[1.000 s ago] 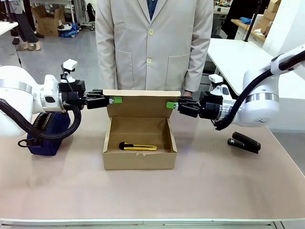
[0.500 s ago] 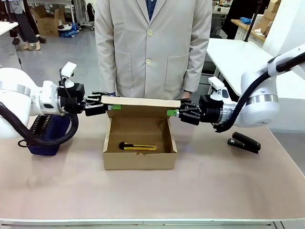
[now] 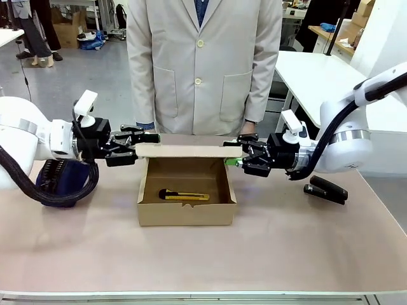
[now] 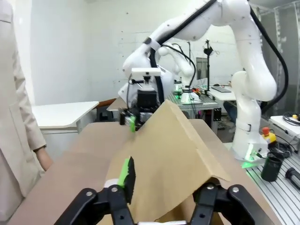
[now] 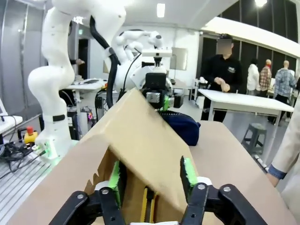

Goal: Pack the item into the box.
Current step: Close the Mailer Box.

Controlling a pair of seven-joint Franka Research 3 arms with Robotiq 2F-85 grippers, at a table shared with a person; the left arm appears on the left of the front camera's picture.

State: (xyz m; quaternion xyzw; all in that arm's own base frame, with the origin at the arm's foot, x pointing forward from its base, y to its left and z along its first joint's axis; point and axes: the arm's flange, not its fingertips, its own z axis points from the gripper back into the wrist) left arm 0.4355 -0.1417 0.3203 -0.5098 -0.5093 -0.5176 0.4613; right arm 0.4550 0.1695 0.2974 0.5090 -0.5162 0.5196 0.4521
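Front view: bright and evenly lit from overhead. The table (image 3: 305,248) carries only faint, soft-edged shadows. A thin one runs along the base of the box (image 3: 184,215), and the box interior is slightly shaded. Focus is sharp across the frame.

Left wrist view: bright, with the white wall (image 4: 70,47) close to washed out. Straight lines bend toward the edges.

Right wrist view: dimmer, with dark zones at the left and upper right. A ceiling lamp (image 5: 161,9) is blown out to white. The people (image 5: 225,75) far off are soft, and wide-angle bowing shows at the margins.
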